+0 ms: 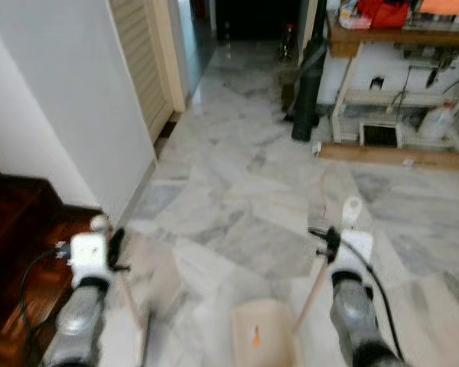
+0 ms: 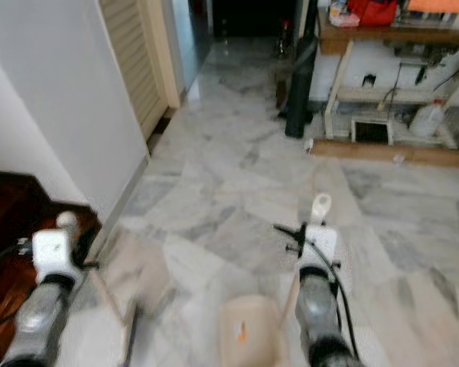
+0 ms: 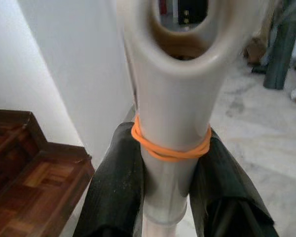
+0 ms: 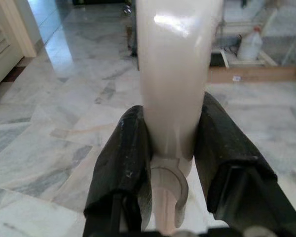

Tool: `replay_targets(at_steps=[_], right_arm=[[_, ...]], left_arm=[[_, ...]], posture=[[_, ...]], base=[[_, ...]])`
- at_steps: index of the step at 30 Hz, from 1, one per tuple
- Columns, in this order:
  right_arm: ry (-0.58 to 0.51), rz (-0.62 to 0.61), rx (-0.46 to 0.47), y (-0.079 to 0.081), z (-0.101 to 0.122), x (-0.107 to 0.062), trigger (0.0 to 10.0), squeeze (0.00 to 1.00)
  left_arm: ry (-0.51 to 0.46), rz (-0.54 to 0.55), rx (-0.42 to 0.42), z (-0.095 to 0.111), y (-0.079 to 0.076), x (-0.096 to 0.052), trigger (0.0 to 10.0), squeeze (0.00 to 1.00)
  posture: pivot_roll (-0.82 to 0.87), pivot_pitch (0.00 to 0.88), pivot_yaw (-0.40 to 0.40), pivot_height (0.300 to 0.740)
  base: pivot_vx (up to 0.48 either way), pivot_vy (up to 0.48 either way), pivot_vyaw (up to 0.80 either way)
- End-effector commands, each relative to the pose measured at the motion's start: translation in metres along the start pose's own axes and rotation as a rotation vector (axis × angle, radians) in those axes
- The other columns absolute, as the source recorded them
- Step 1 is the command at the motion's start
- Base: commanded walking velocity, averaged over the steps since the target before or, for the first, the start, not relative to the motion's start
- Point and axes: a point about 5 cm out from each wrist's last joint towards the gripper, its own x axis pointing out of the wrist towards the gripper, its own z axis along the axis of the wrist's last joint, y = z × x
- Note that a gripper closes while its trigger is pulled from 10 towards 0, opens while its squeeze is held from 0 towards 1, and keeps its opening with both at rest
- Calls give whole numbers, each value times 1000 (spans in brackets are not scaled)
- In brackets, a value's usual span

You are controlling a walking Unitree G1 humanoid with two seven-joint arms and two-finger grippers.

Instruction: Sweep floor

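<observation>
Two handles are in my grip: the left gripper (image 3: 170, 163) has its jaws clamped on a cream broom handle (image 3: 172, 98) with an orange band (image 3: 170, 150) wound round it and a hang-hole at the top, and the right gripper (image 4: 172, 163) has its jaws clamped on the cream dustpan handle (image 4: 173, 74). From the head view I see the broom (image 1: 130, 294) angling down from my left arm to the marble floor (image 1: 245, 191), its lower end blurred, just beside the white wall (image 1: 69, 92) and the dark wooden step (image 1: 23, 245). The dustpan (image 1: 262, 336) sits on the floor between my two arms, close in front of me, with a small orange mark on its tray; its stick rises to the right gripper. Farther off on the right stands a wooden bench (image 1: 398, 38) carrying red and orange things, with a plastic jug (image 1: 437, 122) on the floor under it and a black roll (image 1: 310, 84) leaning near its end. A louvred door (image 1: 141, 53) lies ahead on the left.
</observation>
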Motion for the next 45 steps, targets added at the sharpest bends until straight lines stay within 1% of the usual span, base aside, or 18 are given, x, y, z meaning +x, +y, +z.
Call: replay_targets(at_steps=[1,19,26,37,43,45], right_arm=[[-29,33,-5,8,8,4,10000,0],[-20,42,-13,8,5,2,10000,0],[-5,31,-13,5,3,2,10000,0],[2,31,-8,5,2,2,10000,0],[4,31,-6,5,2,2,10000,0],[5,30,-7,5,2,2,10000,0]], left_arm=[[-39,21,30,8,9,1,10000,0],[-42,15,26,8,7,3,10000,0],[-39,24,27,7,8,2,10000,0],[-42,36,28,7,10,1,10000,0],[-31,44,12,6,9,0,10000,0],[-31,43,10,6,10,0,10000,0]], posture=[[-42,0,26,740],[-40,0,26,740],[-36,0,23,740],[-29,0,17,740],[-30,0,17,740],[-30,0,16,740]], base=[[368,0,0],[366,0,0],[0,0,0],[0,0,-788],[0,0,-788],[0,465,-788]])
